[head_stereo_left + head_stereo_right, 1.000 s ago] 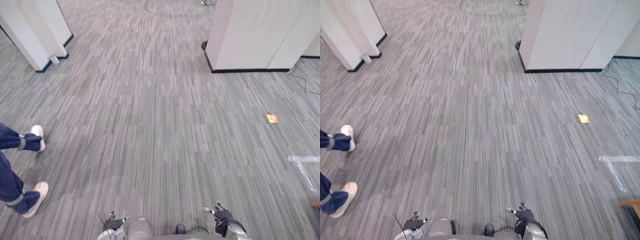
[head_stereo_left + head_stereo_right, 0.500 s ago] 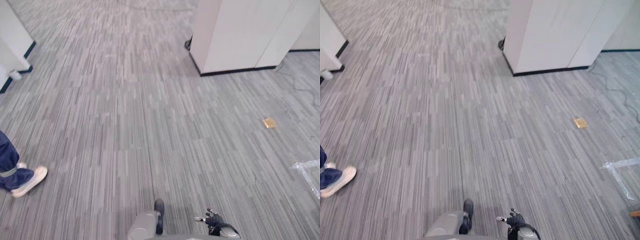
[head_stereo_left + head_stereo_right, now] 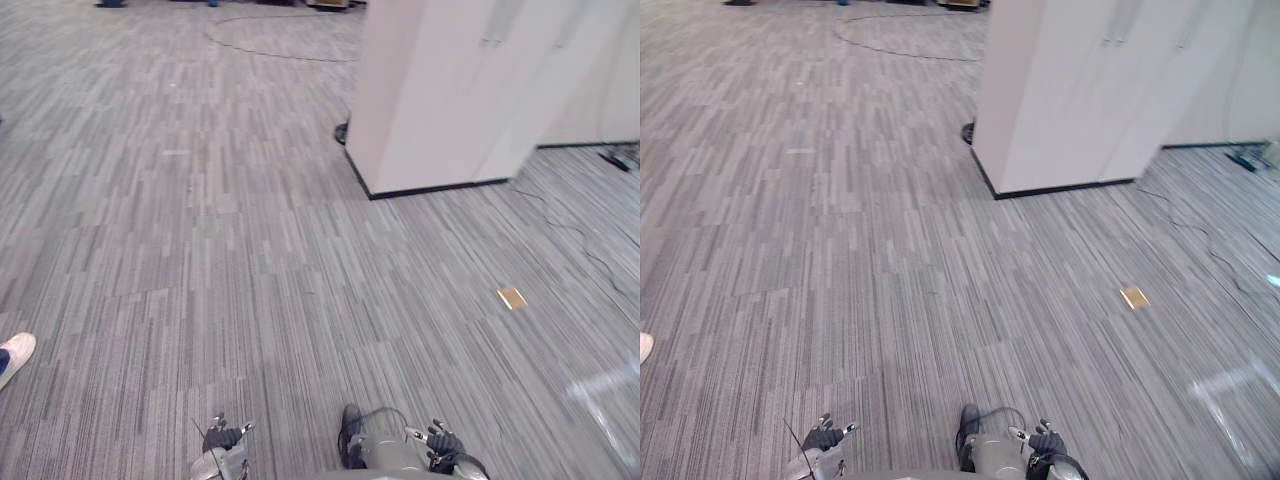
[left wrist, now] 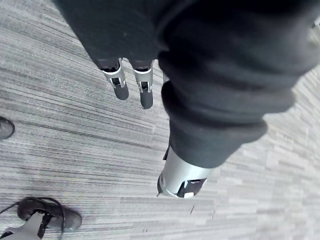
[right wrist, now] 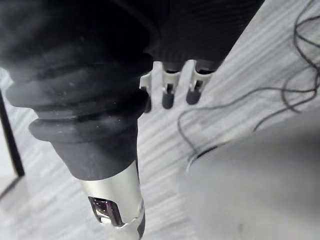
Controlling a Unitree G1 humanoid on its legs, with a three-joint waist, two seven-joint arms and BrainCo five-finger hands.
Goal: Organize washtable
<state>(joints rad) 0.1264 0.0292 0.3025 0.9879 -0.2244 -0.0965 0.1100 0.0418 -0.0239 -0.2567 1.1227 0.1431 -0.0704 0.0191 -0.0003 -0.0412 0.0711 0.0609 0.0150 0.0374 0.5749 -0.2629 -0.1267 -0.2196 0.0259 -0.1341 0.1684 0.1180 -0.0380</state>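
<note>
Before us lies a grey striped carpet floor (image 3: 200, 250). A tall white cabinet on a black plinth (image 3: 450, 90) stands ahead to the right, and a small brass-coloured square floor plate (image 3: 512, 298) lies well apart from its near corner. At the left edge we see the toe of a person's white shoe (image 3: 12, 355). Our left hand (image 3: 222, 440) and right hand (image 3: 443, 443) hang low at either side above the carpet, both released, their fingers straight and loose.

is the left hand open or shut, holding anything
Open and empty: the left hand has straight fingers hanging over the carpet, with nothing between them.
</note>
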